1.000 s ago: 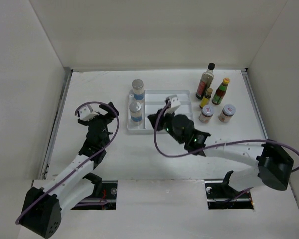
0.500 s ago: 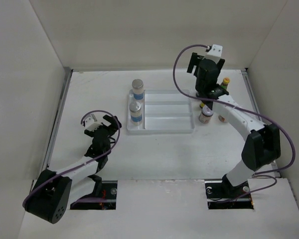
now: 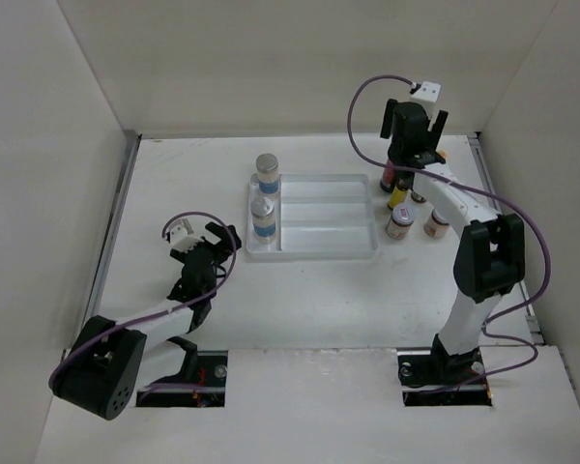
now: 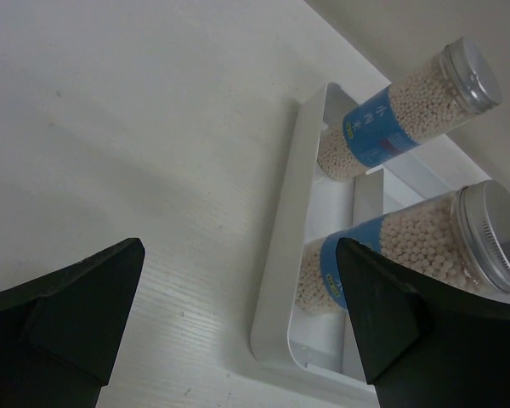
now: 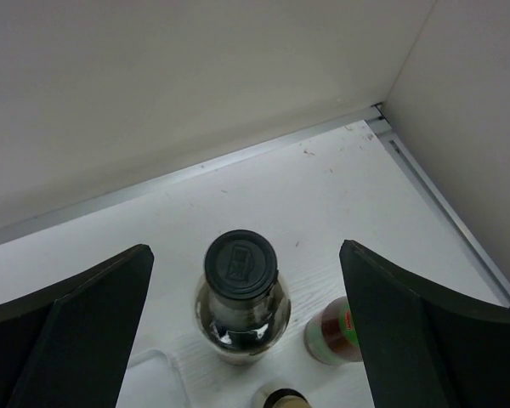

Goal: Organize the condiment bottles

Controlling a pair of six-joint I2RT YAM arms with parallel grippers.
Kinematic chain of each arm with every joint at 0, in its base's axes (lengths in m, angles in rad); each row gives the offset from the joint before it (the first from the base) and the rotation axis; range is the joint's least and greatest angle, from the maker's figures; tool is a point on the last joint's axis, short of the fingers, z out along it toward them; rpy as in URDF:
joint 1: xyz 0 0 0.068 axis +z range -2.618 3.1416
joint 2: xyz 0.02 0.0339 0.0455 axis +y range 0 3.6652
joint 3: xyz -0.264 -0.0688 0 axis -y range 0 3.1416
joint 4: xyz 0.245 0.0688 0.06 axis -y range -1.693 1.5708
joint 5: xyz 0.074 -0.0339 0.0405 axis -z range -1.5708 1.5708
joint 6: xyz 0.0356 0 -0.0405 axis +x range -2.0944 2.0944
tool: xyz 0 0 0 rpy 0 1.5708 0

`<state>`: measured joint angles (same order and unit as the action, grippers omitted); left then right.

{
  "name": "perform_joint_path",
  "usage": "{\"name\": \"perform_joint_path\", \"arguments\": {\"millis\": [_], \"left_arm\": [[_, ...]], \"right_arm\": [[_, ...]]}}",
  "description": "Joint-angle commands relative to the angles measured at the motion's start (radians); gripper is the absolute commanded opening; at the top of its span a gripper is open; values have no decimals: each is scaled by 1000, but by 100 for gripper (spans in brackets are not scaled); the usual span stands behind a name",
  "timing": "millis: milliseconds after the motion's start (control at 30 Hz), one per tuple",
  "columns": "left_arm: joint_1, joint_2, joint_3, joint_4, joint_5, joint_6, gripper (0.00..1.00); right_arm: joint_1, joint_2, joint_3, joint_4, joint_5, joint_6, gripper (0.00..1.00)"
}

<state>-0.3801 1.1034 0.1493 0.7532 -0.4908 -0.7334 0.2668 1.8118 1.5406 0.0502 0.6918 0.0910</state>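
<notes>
The right gripper (image 5: 244, 255) is held above the far right corner of the desk (image 3: 174, 184), its fingers spread wide and nothing grasped. The tall black-capped dark bottle (image 5: 240, 285) is seen upright directly beneath it, the round cap lying between the two dark fingers in the wrist view and touched by neither. Just to the right of that bottle the yellow-capped red-labelled bottle (image 5: 331, 331) is partly hidden by one finger, and the small yellow bottle (image 3: 398, 197) is stood just in front, toward the near edge. Two white-lidded jars (image 3: 399, 224) (image 3: 435, 222) are placed side by side a little nearer again, close to the right edge. All five are outside the white divided tray (image 3: 329, 253), which is set at the middle of the desk. Two grey-lidded jars (image 3: 267, 174) (image 3: 262, 217) are stood upright at the tray's left end, one behind the other. The left gripper (image 4: 238, 272) is held low toward the left edge, released and empty, with the tray's left end seen between its fingers.
</notes>
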Motion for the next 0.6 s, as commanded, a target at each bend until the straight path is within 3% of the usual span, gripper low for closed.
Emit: {"name": "perform_joint_path", "arguments": {"millis": [0, 167, 400, 567], "left_arm": [[5, 29, 42, 57, 44, -24, 100], [8, 24, 42, 57, 49, -26, 100], [14, 10, 39, 52, 46, -26, 100], [20, -4, 35, 49, 43, -26, 100]], "right_arm": [[-28, 23, 52, -7, -14, 15, 97], [-50, 60, 49, 33, -149, 33, 85], [-48, 49, 12, 161, -167, 27, 35], [-48, 15, 64, 249, -140, -20, 24]]}}
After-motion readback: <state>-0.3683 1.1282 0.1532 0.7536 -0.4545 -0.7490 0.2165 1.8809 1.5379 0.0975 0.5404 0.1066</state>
